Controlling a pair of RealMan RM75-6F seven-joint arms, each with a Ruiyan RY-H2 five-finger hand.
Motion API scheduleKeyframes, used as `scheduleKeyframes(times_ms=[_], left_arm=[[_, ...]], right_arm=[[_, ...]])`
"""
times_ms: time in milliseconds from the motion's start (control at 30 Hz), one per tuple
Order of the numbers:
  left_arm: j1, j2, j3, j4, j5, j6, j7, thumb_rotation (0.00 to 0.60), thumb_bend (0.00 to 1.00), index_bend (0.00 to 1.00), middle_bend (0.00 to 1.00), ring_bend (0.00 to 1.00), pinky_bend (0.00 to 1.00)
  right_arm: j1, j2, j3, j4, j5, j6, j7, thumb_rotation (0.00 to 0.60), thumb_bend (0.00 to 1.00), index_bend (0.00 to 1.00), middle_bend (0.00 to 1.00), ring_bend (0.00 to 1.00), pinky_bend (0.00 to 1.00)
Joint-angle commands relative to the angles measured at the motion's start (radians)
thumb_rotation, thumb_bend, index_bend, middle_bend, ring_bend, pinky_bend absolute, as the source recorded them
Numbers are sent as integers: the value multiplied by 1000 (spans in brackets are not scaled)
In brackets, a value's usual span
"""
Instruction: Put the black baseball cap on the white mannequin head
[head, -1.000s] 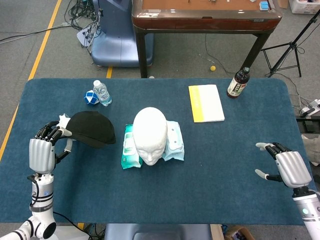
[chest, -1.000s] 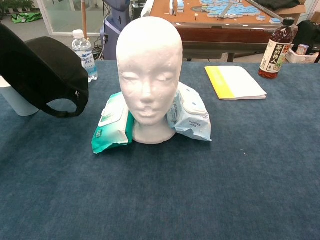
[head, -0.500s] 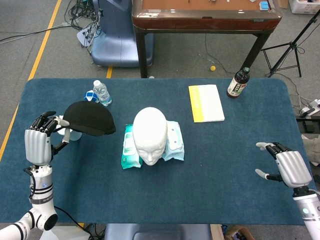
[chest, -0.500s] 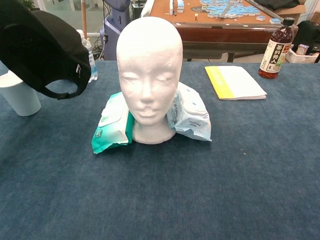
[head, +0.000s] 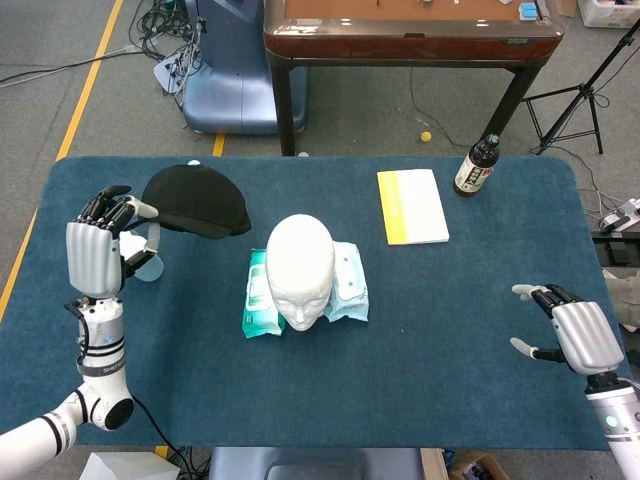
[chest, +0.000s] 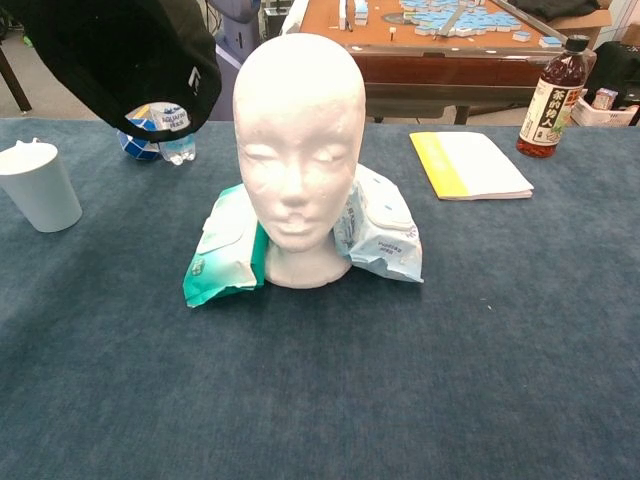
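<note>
The black baseball cap (head: 196, 199) hangs in the air to the left of the white mannequin head (head: 300, 270), held by its brim in my left hand (head: 97, 250). In the chest view the cap (chest: 120, 55) fills the top left corner, higher than the mannequin head (chest: 298, 150), which stands upright and bare in the middle of the table. My right hand (head: 575, 335) hovers near the table's right edge with fingers apart and nothing in it. Neither hand shows in the chest view.
Two wet-wipe packs (head: 345, 285) lean against the mannequin's base. A white cup (chest: 40, 185), a water bottle (chest: 172, 135) and a blue-white ball (chest: 140, 145) stand at the left. A yellow notebook (head: 411, 206) and a dark bottle (head: 477, 166) lie at the back right.
My left hand has lifted the cap up and carried it right, toward the mannequin head. The white cup beneath it is now uncovered. My right hand has not moved.
</note>
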Motion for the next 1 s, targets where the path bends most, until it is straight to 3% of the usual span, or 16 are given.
scheduleKeyframes(times_ms=[33, 533, 1000], left_arm=[[-39, -18, -21, 11, -23, -28, 22, 600, 512, 868, 573, 308, 421], [-210, -99, -79, -17, -79, -95, 159, 600, 513, 868, 575, 310, 421], [-267, -178, -61, -135, -73, -44, 269, 600, 512, 871, 580, 312, 421]], right_arm=[[0, 1, 1, 1, 1, 0, 3, 600, 16, 277, 375, 289, 462], [3, 6, -1, 6, -3, -3, 26, 600, 16, 277, 374, 288, 462], [3, 12, -4, 12, -14, 3, 49, 600, 16, 277, 375, 289, 462]])
